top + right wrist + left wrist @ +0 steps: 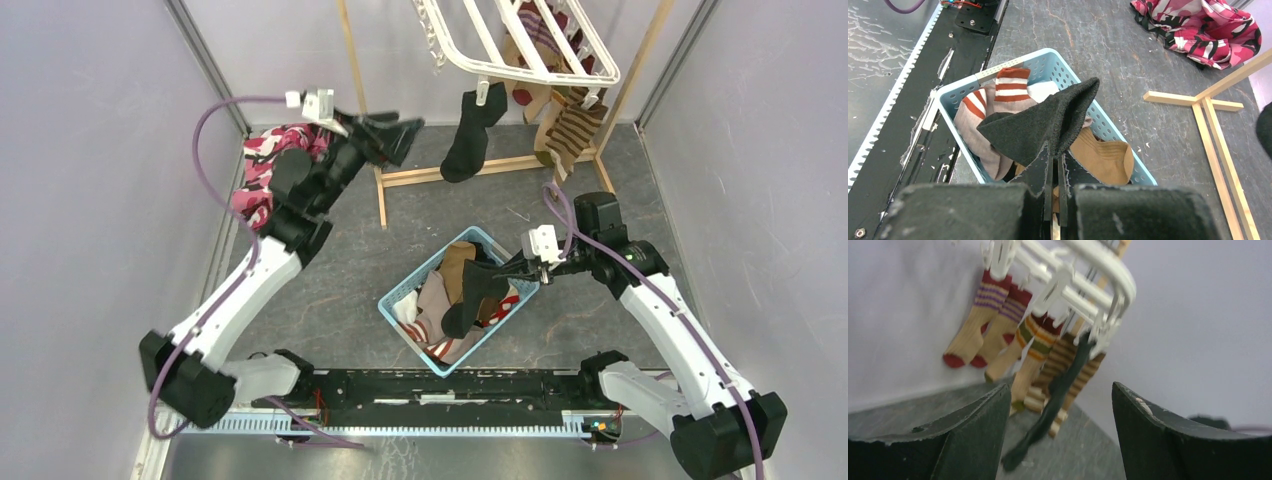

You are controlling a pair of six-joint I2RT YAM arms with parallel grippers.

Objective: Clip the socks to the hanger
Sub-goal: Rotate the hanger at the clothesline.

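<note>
Closest in, the right gripper (pixel 1054 156) has its jaws clenched on a black sock (pixel 1043 122). It pinches an edge of the fabric, so the sock drapes in a fold over the light blue basket (pixel 1066 75). That basket sits on the dark worktop (pixel 350 250) between the 2 arms, a little right of centre and near their bases. More socks lie inside it: a tan sock (pixel 1105 155) just under the held one, and a grey sock with a red-white striped cuff (pixel 1010 85) toward the near side.

Farther back on the left, a pink, red and black patterned cloth (pixel 262 165) lies crumpled by the left wall, partly hidden under the left arm. The left gripper (pixel 397 137) is raised above the worktop. Its jaws are released and spread wide with nothing between them, and they point right toward the hanger.

A thin wooden frame stand (pixel 515 164) rests on the far part of the worktop, and the white hanger (pixel 535 55) is above it at the far right. From a clip at its near-left corner dangles 1 hanging black sock (pixel 468 140), apart from the left gripper. Brown striped socks (pixel 575 130) hang at the right end. The left wrist view shows more clipped farther along: tan socks with maroon cuffs and purple stripes (pixel 975 325), and 2 orange and green banded socks (pixel 1025 352).
</note>
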